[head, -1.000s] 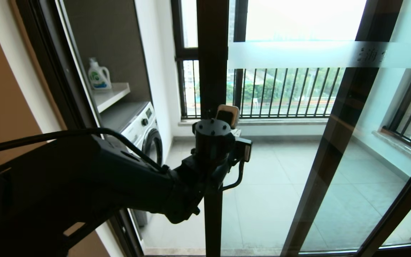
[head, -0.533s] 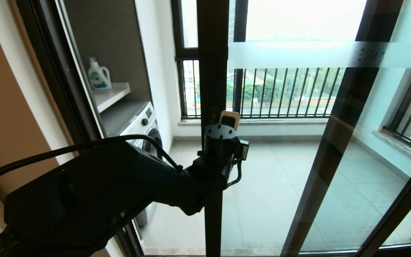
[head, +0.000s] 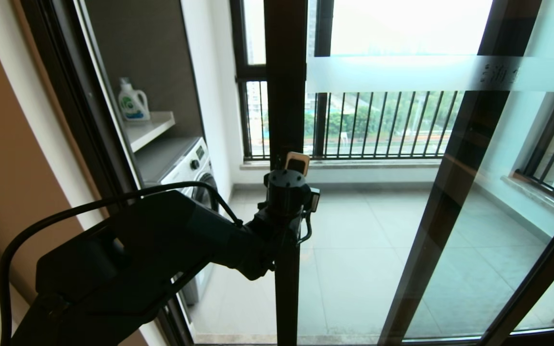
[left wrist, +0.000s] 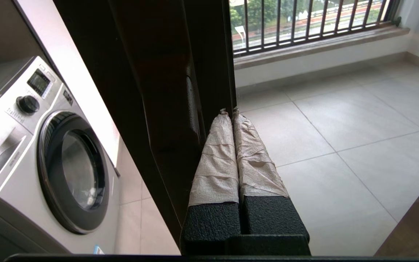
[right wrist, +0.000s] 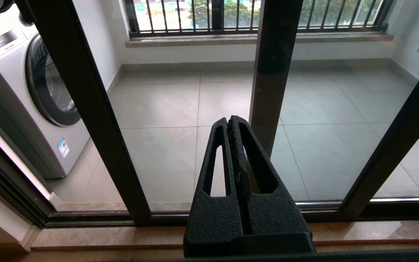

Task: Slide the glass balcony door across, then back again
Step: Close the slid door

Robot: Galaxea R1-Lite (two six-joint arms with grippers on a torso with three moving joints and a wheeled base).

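Left claw [left wrist: 232,111] at the door's edge, taped fingers pressed together.

Seen from the head: glass balcony door [head: 284,72] with its dark frame post upright mid-scene, frosted band to the right, left arm reaching forward and up to it. Only at the left wrist: fingertips beside the handle [left wrist: 191,109], washing machine [left wrist: 31,145] close by. Right claw [right wrist: 231,123] closed, empty, held low before the glass, unseen from the head.

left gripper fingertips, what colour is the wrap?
Pale beige tape wraps the fingertips of the left gripper, above black bases. Left wrist view shows it best.
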